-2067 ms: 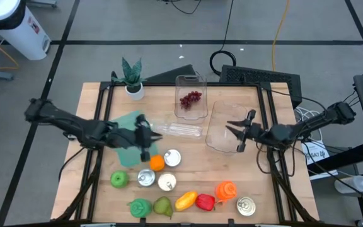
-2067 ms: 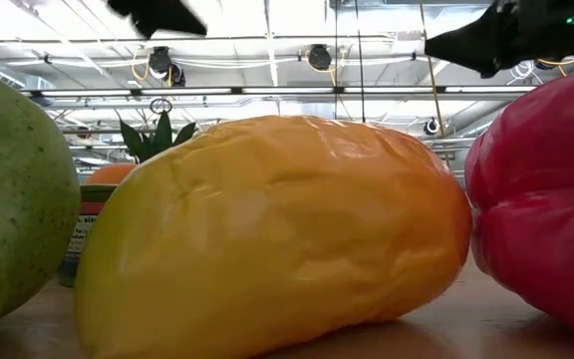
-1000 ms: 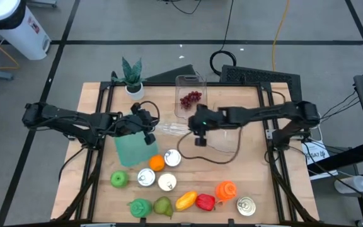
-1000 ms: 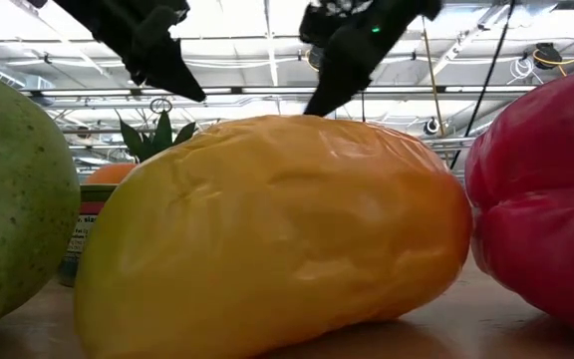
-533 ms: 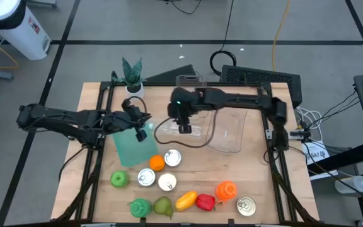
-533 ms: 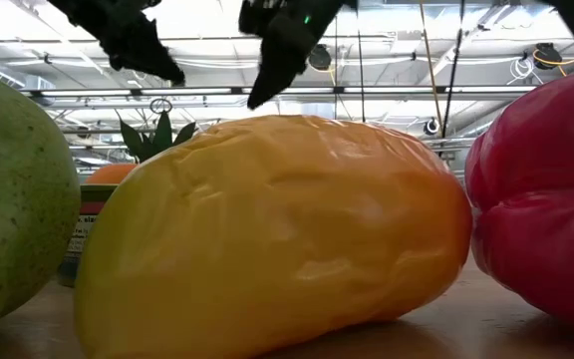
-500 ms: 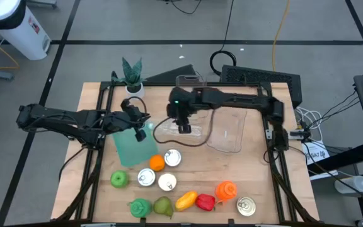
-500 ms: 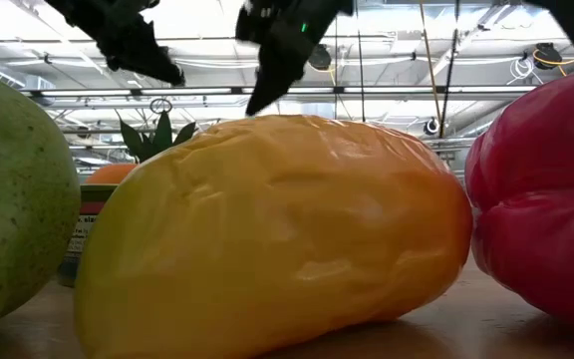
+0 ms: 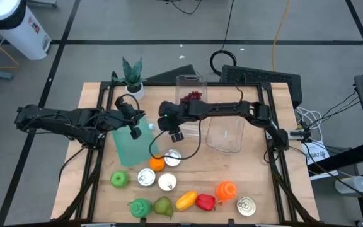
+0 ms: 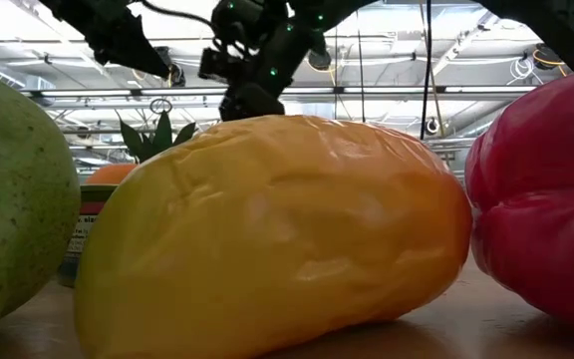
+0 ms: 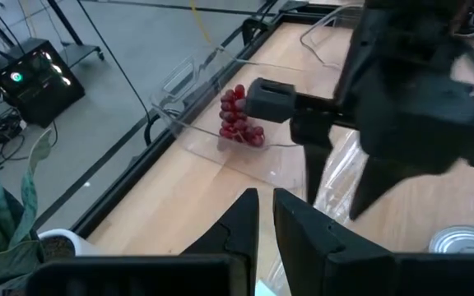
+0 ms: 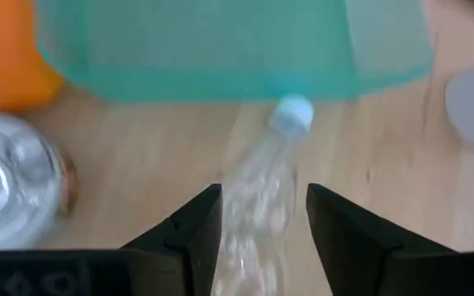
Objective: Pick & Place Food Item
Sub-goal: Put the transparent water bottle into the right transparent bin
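The right gripper (image 9: pixel 176 135) is hanging over the clear plastic bottle (image 12: pixel 257 201) lying on the table (image 9: pixel 257 183), its fingers spread either side of it and not touching. The left gripper (image 9: pixel 135 132) is hovering over the teal lid (image 9: pixel 131 148) with fingers pressed together, holding nothing. The grapes (image 11: pixel 239 117) are sitting in the clear container (image 9: pixel 190 85) beyond.

Four tin cans (image 9: pixel 146 178), two clear containers (image 9: pixel 224 133), one plastic bottle (image 12: pixel 263 191), one orange (image 9: pixel 157 163), one potted plant (image 9: pixel 132 77).
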Available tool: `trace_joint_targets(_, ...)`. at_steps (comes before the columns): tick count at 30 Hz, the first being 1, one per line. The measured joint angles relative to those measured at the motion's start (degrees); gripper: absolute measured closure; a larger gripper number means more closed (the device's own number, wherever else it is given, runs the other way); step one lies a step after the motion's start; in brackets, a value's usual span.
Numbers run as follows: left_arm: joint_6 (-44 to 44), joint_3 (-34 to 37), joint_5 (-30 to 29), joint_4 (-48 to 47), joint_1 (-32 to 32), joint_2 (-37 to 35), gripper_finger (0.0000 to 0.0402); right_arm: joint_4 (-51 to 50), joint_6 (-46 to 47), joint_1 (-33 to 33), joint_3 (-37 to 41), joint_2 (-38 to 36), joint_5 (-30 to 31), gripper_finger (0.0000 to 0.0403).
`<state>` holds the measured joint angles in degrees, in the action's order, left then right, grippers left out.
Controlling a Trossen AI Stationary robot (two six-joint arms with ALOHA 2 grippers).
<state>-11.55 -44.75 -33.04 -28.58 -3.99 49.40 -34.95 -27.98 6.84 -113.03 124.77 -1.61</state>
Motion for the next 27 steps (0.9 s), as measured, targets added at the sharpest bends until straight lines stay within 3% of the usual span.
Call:
trace_joint_targets(13,0.9,0.0,0.1,-0.4,0.0,0.0,0.0350,3.8,5.2,2.1,1.3,2.0,0.1,0.0191)
trace_joint_targets(17,0.9,0.0,0.2,-0.6,0.0,0.0,0.0350,9.0,6.0,2.4,4.7,1.6,1.7,0.0192)
trace_joint_targets(27,0.9,0.0,0.1,-1.5,0.0,0.0,0.0350,7.5,8.3,3.1,9.4,1.2,-0.7,0.0194)
